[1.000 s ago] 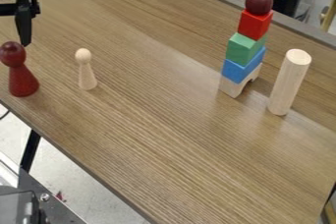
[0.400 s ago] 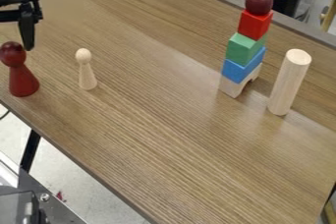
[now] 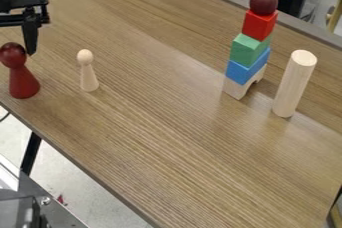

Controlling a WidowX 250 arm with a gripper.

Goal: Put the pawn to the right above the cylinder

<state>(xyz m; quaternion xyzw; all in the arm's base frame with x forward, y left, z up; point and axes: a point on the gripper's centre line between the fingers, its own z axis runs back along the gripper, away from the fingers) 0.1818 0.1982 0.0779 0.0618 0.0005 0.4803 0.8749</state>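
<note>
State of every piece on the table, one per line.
Red pawn: upright
Small pale pawn: upright
Cylinder: upright, nothing on top
Arch: bearing the stack
Blue block: stacked on arch
Green block: stacked on blue
Red block: stacked on green
Dark red teardrop piece: on red block, point up

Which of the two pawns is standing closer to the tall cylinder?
The smaller pawn, in pale bare wood, standing upright. The other pawn is bigger, dark red and farther left in the camera view, so farther from the pale cylinder.
</note>
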